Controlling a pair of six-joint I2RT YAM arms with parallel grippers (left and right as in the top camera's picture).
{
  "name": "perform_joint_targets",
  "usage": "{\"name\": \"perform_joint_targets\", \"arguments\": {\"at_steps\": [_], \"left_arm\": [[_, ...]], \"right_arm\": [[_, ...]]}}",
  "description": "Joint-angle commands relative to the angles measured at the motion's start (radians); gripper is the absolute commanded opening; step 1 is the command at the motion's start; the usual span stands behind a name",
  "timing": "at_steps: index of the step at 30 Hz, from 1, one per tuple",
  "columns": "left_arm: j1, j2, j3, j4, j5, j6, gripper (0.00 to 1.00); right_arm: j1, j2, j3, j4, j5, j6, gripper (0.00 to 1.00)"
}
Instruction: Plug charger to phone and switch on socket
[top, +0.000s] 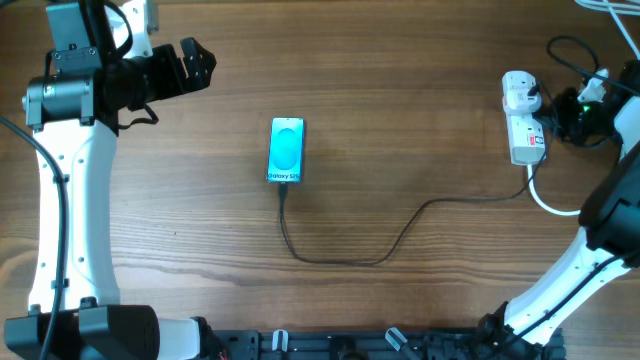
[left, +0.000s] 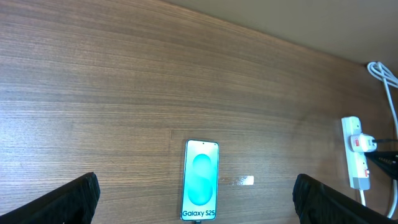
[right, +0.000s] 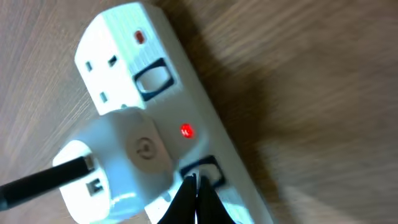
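The long white plastic socket (top: 522, 125), at the wooden surface's (top: 420, 100) right edge, is touched on its switch (right: 202, 169) by the right tool (right: 194, 188), pressed together. The left tool (top: 200, 62) is held spread wide.

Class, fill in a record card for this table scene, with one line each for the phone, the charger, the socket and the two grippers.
phone: flat mid-table, cyan screen up
charger: black cable running from the phone's lower edge to the socket; appears plugged in
socket: white strip by the right arm, red light glowing
left gripper: jaws open, well away from the phone
right gripper: jaws shut, tips at a rocker switch on the socket
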Motion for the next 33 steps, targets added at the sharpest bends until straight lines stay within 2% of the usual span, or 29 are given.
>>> {"name": "perform_joint_targets", "arguments": {"at_steps": [1,4,8,11,13,15,19,20,22,24,28,33], "left_arm": [[0.001,0.000,-0.001,0.002,-0.003,0.004,1.00],[0.001,0.000,-0.001,0.002,-0.003,0.004,1.00],[0.001,0.000,-0.001,0.002,-0.003,0.004,1.00],[0.001,0.000,-0.001,0.002,-0.003,0.004,1.00],[0.001,0.000,-0.001,0.002,-0.003,0.004,1.00],[0.001,0.000,-0.001,0.002,-0.003,0.004,1.00],[0.001,0.000,-0.001,0.002,-0.003,0.004,1.00],[0.001,0.000,-0.001,0.002,-0.003,0.004,1.00],[0.001,0.000,-0.001,0.002,-0.002,0.004,1.00],[0.001,0.000,-0.001,0.002,-0.003,0.004,1.00],[0.001,0.000,-0.001,0.002,-0.003,0.004,1.00],[0.001,0.000,-0.001,0.002,-0.003,0.004,1.00]], "right_arm": [[-0.073,-0.005,0.063,-0.004,0.000,0.048,0.05],[-0.138,-0.047,0.081,0.017,-0.016,0.066,0.06],[-0.175,-0.161,0.081,0.052,-0.156,0.014,0.05],[-0.174,-0.364,0.080,0.052,-0.204,-0.067,0.05],[-0.174,-0.484,0.080,0.047,-0.210,-0.069,0.06],[-0.171,-0.657,0.080,0.027,-0.301,-0.099,0.06],[-0.119,-0.885,0.080,-0.090,-0.394,-0.188,0.06],[-0.087,-0.964,0.080,-0.166,-0.394,-0.253,0.11],[-0.047,-1.057,0.080,-0.270,-0.394,-0.296,0.31],[-0.031,-1.149,0.080,-0.391,-0.381,-0.304,1.00],[-0.031,-1.245,0.080,-0.504,-0.322,-0.303,1.00],[-0.031,-1.247,0.080,-0.511,-0.260,-0.305,1.00]]}}
